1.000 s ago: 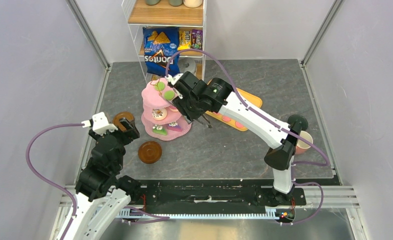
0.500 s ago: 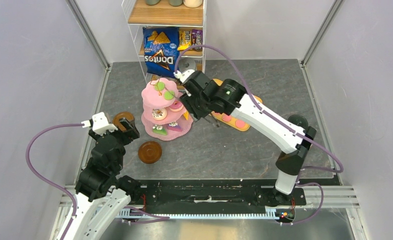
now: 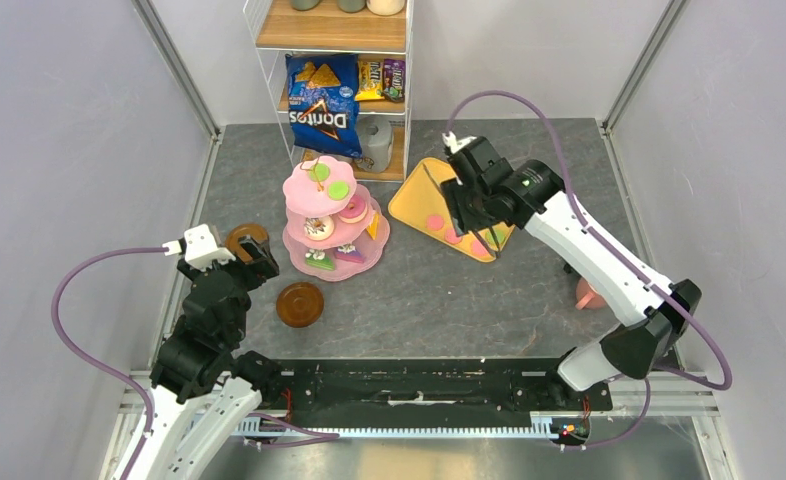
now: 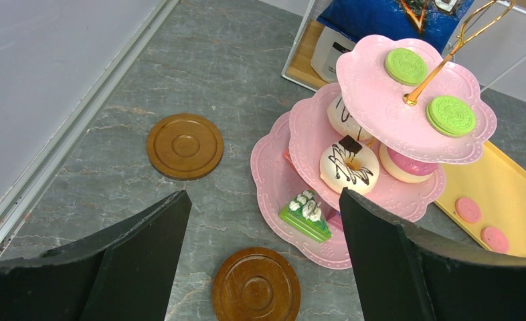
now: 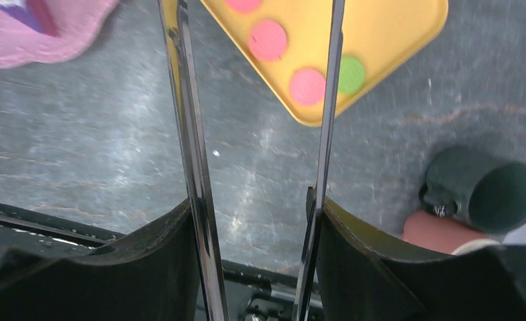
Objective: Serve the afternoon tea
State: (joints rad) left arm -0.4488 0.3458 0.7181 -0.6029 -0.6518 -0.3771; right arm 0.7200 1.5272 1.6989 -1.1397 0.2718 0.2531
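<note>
Afternoon tea pieces are sitting spread over the grey table [image 3: 469, 300], noted from the arm bases outward.

The left gripper [image 4: 261, 197] is hanging released at the near left, its fingers wide apart with nothing between them. One brown saucer [image 4: 255, 293] is lying just under it, and a second saucer [image 4: 185, 146] is lying nearby, apart from the first. On the near right, the pink mug [image 5: 441, 235] and the dark-green mug [image 5: 494, 194] are sitting close together – whether they are touching, cannot tell.

At mid-table the pink three-tier stand [image 4: 274, 174] is standing upright. It is carrying a green cake slice [image 4: 305, 215] on the bottom tier, a white donut [image 4: 345, 165] with dark drizzle on the middle tier, and two green macarons [image 4: 406, 65] on top.

Just right of it, a yellow tray [image 3: 419, 195] is holding several pink macarons [image 5: 268, 39] and a single green one [image 5: 351, 73]. The right gripper [image 5: 250, 204] is hovering over the tray's right part, clenched on the metal tongs [image 5: 187, 134] – both blades are running between its fingers, with the tips out of the wrist view.

At the far edge, a shelf unit [image 3: 329, 30] is holding the blue Doritos bag [image 3: 321, 105].
</note>
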